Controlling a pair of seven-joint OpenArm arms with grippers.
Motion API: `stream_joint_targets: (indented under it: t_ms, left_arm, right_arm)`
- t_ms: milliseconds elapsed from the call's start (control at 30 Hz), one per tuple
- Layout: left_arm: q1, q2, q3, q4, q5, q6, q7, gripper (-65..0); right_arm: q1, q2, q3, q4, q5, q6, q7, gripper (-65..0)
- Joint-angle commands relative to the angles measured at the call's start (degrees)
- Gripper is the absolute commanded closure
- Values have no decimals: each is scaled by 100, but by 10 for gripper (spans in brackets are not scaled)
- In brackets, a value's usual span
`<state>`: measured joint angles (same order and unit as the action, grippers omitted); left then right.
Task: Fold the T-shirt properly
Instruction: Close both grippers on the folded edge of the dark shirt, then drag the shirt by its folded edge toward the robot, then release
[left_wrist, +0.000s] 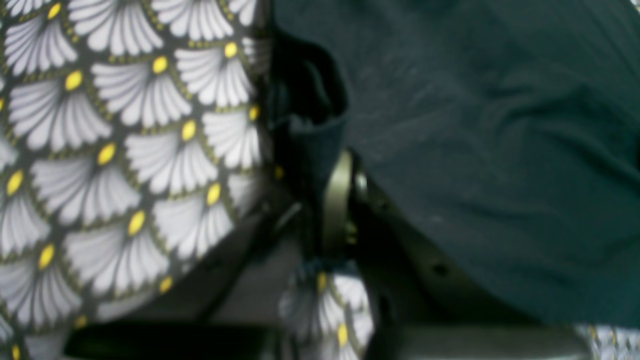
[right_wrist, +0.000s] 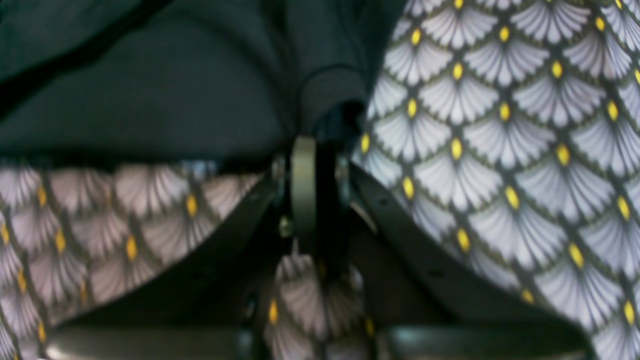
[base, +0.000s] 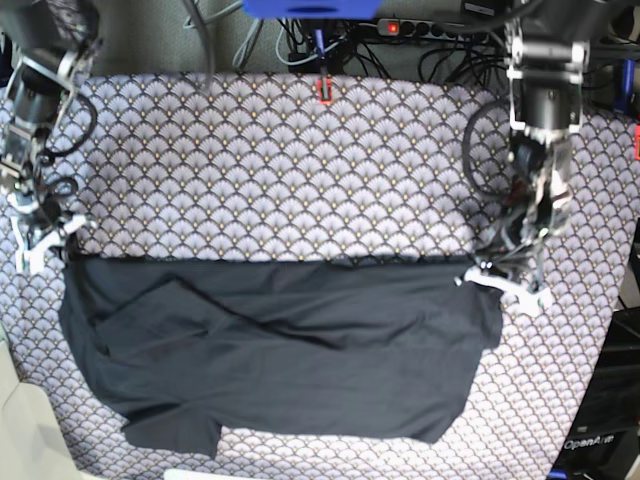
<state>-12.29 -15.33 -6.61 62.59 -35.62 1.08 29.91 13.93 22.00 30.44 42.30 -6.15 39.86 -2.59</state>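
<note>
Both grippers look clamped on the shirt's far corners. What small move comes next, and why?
Probably lift both corners slightly, together. The left gripper and right gripper are each shut on a corner of the T-shirt's far edge, which lies straight on the tablecloth. An even rise should free the cloth before folding it toward the near hem.

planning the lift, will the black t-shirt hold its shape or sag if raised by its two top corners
Probably sags: the T-shirt lies limp and creased on the tablecloth. It bunches at the right gripper, so likely thin and light. The matte cloth looks unlikely to slip.
</note>
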Motion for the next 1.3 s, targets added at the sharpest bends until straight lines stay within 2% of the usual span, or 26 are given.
stream_joint_targets:
  t_ms: [0,167,433,567,733,867,1067,1267]
  left_arm:
    - [-94,-89,-178,383,14,-7,-59,0]
    - [232,-89,-679,1262,41,-7,679,0]
    - [988,-106,-1260,2097,58,-16,1277,0]
    - [1524,-106,-1383,2510,32,-16,1286,0]
    - [1964,-115,-1462,2862,41,-16,1277,0]
    - [2385,-115,-1699,3223,14,-16,1286,0]
    - [3001,-106,-1928,3636,14,-25,1286,0]
    - [3687,-54,-2253,3908,14,-25,1259,0]
  right_arm:
    - [-114,90,20,152,-215,14,-370,0]
    - [-668,-59,20,873,-207,14,-378,0]
    - [-1969,-437,29,2438,-207,14,-343,0]
    - [-2523,-648,345,3036,-207,14,-326,0]
    - [-2734,-1079,1427,3431,-224,14,-317,0]
    - [-2857,-1193,2042,3440,-233,14,-317,0]
    - [-3209,-1325,2156,3440,-233,14,-255,0]
    - [-3525,-1686,2165,3440,-233,14,501,0]
